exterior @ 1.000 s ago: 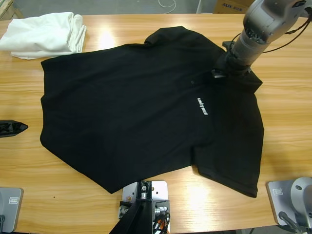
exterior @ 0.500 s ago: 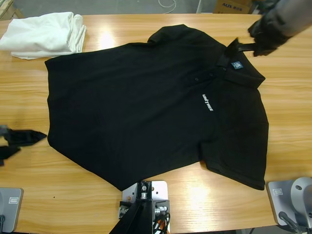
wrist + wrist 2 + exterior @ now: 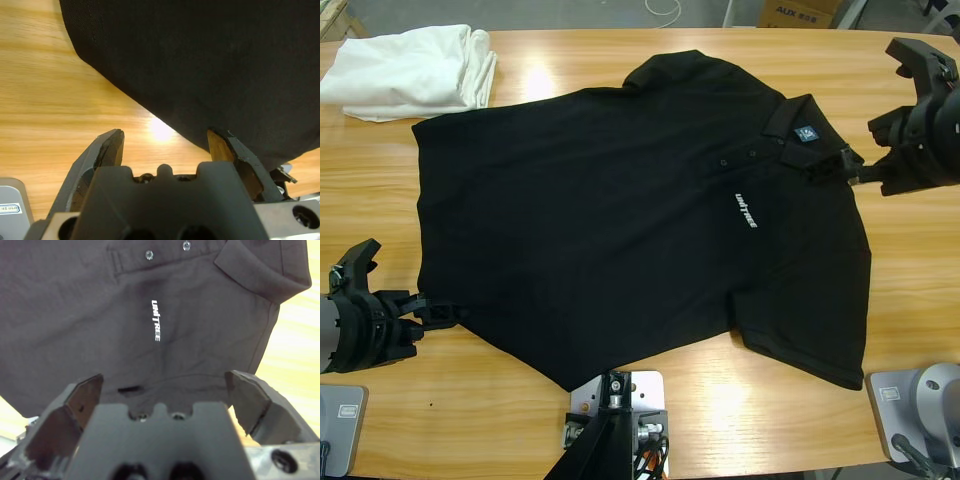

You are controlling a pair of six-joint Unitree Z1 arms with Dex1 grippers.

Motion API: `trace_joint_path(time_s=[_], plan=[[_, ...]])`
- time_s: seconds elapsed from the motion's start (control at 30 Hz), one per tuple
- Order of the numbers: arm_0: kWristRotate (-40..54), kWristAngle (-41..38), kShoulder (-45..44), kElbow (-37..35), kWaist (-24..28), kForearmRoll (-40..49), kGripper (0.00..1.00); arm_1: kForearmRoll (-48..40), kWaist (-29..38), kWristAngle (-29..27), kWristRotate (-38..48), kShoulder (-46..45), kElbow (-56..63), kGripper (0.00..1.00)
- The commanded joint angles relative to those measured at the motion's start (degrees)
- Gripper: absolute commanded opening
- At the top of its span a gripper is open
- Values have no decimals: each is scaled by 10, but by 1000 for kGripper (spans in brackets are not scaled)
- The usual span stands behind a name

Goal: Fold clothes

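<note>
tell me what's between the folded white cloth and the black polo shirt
Only bare wooden table, seen in the high view: the folded white cloth lies just off the black polo shirt, not touching it.

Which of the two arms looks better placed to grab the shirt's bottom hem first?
The left. Its claw is open right at the hem edge of the black short-sleeved polo shirt, the cloth already at one jaw. The right claw, also open, sits by the collar at the opposite end.
</note>
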Motion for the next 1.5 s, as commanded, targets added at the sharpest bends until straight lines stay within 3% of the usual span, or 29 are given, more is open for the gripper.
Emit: trace_joint_path(time_s=[0.03,0.33,0.37,0.43,0.63,0.93,1.17,1.5], plan=[[-6,7,55,21,-12,-44,658,-7,7,12,8,-28,39,1000],[-9,9,125,21,-13,-100,627,-7,6,14,8,-61,63,1000],[-12,7,130,21,-13,-111,458,-7,6,14,8,-59,63,1000],[-7,6,129,21,-13,-131,11,-8,6,13,8,-54,63,1000],[68,21,125,16,-10,-174,0,-16,6,13,13,-47,66,1000],[81,22,136,10,27,-174,0,-40,6,20,14,-46,91,1000],[88,10,132,-14,117,-223,0,-60,6,27,14,-44,110,1000],[104,-114,239,-156,216,-281,0,-93,6,43,13,-27,134,1000]])
